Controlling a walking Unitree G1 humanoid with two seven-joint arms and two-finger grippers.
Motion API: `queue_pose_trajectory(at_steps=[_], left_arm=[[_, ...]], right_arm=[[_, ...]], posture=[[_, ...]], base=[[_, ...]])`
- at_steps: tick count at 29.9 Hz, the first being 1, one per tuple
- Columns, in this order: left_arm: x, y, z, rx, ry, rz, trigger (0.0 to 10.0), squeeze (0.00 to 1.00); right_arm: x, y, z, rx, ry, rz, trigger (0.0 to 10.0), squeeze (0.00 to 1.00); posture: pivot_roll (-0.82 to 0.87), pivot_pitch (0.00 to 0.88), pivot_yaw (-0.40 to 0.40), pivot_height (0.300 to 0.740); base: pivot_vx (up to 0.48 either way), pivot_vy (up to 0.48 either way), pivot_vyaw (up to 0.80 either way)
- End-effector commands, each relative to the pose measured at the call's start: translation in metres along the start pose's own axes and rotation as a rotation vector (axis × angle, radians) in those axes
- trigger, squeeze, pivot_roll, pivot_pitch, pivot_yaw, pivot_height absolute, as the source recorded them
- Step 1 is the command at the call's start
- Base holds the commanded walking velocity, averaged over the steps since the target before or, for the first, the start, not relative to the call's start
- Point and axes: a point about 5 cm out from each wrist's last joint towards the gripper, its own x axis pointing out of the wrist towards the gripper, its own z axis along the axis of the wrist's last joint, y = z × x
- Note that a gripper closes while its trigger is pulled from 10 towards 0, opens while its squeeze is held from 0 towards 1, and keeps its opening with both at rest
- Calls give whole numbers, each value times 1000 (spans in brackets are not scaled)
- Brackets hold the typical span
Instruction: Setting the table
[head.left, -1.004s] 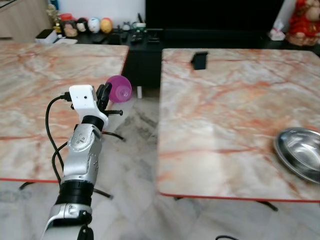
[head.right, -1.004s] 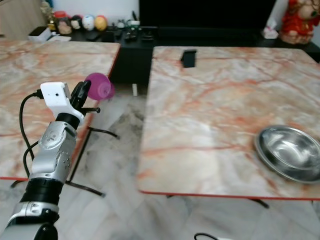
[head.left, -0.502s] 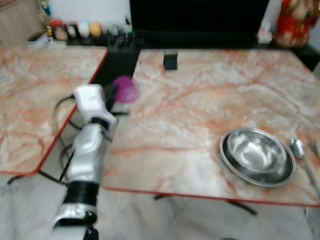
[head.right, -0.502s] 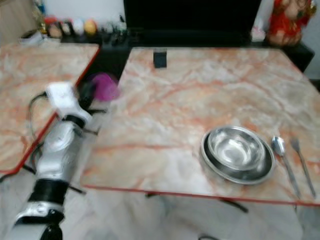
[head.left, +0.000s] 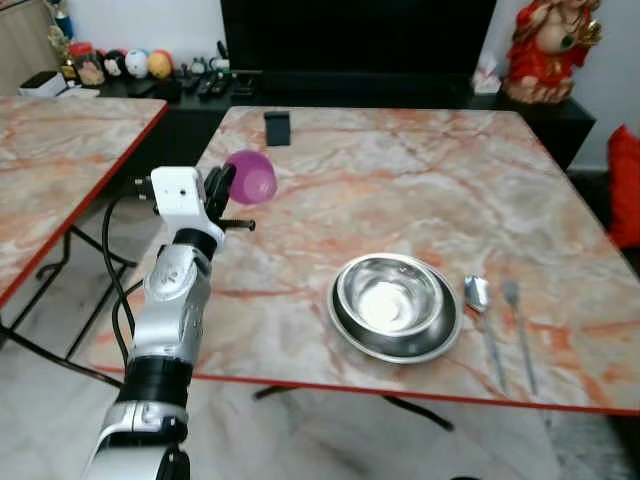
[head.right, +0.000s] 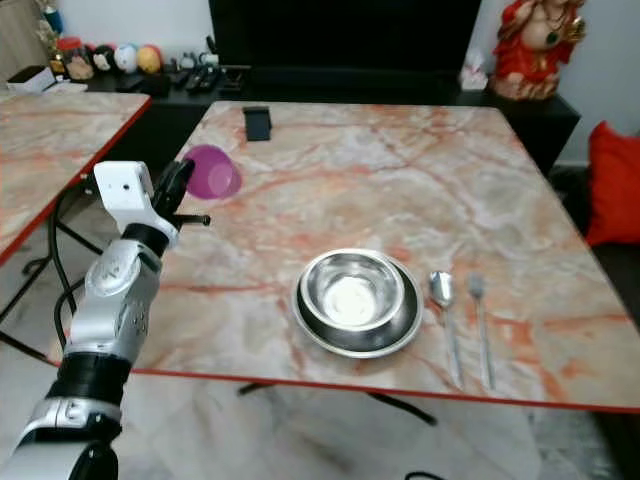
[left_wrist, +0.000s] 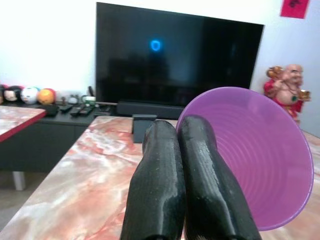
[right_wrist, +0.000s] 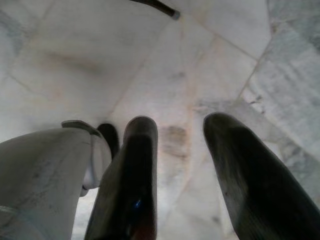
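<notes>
A: Our left gripper's (head.left: 222, 183) fingers (left_wrist: 200, 170) are pressed together on the rim of one purple cup (head.left: 250, 177), and we carry it in the upper left of the left eye view, above the near left part of the bench (head.left: 400, 170).

B: Agreed. In the left wrist view the two black fingers lie side by side with no gap, and the cup's wall is pinched between them, its body bulging out to one side of them.

A: Which way does it point? We see it tipped on its side: its long axis runs roughly level, the open mouth toward the fingers and the wrist camera, the closed base away toward the middle of the bench.

B: Yes, the ribbed inside faces the wrist camera. Now the count. On this bench we see one steel bowl (head.left: 396, 302) sitting in one steel plate (head.left: 440, 340), at centre right of the left eye view. Just right of them lie one spoon (head.left: 479, 305) and one fork (head.left: 517, 330), side by side, handles toward the near edge.

A: One small black object (head.left: 277, 128) stands near the far left edge. A second bench (head.left: 60, 170) fills the far left of the frame, apart from ours.

B: Our right gripper (right_wrist: 175, 165) hangs over the pale tiled floor (right_wrist: 165, 65), its two fingers spread apart with nothing between them.

A: Behind the bench we count one dark television (left_wrist: 175, 60) and one red figurine (head.left: 545, 50) at upper right.
</notes>
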Motion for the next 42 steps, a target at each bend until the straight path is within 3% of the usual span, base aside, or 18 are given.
queue_pose_trajectory(at_steps=[1, 6, 13, 17, 21, 24, 29, 35, 42], left_arm=[[-3, 12, -11, 36, 75, 14, 10000, 0], [-1, 23, -12, 137, 115, 9, 10000, 0], [5, 25, -9, 134, 115, -1, 10000, 0], [11, 20, -14, 123, 162, -31, 10000, 0], [17, 18, -19, 87, 230, -27, 10000, 0], [25, 21, -23, 22, 302, 38, 10000, 0], [30, 25, -25, -2, 373, 109, 10000, 0], [31, 23, -31, -146, 471, 152, 10000, 0], [27, 24, -29, -108, 545, 137, 10000, 0]], right_arm=[[1, 6, -1, 9, 4, 17, 10000, 0], [1, 5, 0, 4, 5, 18, 10000, 0], [1, 4, 0, -2, 6, 19, 10000, 0], [1, 4, 0, -2, 7, 21, 10000, 0], [1, 4, 1, -6, 9, 25, 10000, 0], [1, 4, 1, -8, 11, 27, 10000, 0], [1, 4, 1, -9, 12, 30, 10000, 0], [1, 3, 1, -22, 18, 34, 10000, 0], [1, 3, 1, -36, 23, 42, 10000, 0]], posture=[[-13, 0, -28, 736], [-10, 0, -36, 736], [-9, 0, -41, 736], [-11, 0, -46, 736], [-10, 0, -48, 736], [-10, 0, -49, 736], [-9, 0, -53, 736], [-13, 0, -54, 736], [-1, 0, -55, 736]], base=[[0, 0, 0], [0, 0, 0], [0, 0, 0], [0, 0, 0], [0, 0, 0], [0, 0, 0], [0, 0, 0], [0, 0, 0], [0, 0, 0]])
